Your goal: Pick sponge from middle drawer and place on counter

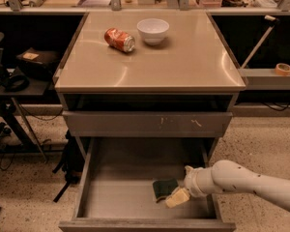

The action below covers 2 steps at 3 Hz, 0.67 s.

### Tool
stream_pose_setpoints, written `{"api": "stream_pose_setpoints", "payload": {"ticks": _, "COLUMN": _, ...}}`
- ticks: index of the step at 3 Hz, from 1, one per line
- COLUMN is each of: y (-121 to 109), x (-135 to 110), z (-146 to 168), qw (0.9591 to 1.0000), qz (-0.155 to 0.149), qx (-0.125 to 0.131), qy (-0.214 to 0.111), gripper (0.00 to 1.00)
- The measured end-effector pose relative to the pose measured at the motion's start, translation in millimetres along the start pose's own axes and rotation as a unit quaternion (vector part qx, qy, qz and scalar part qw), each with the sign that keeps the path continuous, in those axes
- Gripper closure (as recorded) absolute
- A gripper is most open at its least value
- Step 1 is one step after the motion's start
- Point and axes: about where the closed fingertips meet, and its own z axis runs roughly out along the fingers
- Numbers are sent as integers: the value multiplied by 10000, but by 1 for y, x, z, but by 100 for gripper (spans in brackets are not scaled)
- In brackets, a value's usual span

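Wide grey metal middle drawer [120, 198] stands open. My pincer [178, 197] touches the right side of the small dark-green sponge [163, 187]; whether it is clenched, I cannot tell. A nudge could skid the sponge away.

We read no words, brands or numbers here. The red can [120, 39] on the tabletop [183, 66] carries print we cannot make out; the pincer [178, 197], low in the open middle drawer [121, 197] beside the sponge [163, 188], shows no legible label.
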Motion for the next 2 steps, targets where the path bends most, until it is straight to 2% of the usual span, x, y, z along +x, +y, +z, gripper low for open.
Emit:
{"api": "stream_pose_setpoints", "payload": {"ticks": 1, "y": -14, "x": -15, "z": 4, "qw": 9997, "qz": 10, "qx": 17, "qy": -224, "gripper": 0}}
{"api": "stream_pose_setpoints", "payload": {"ticks": 2, "y": -18, "x": -24, "z": 21, "qw": 9987, "qz": 119, "qx": -103, "qy": -490, "gripper": 0}}
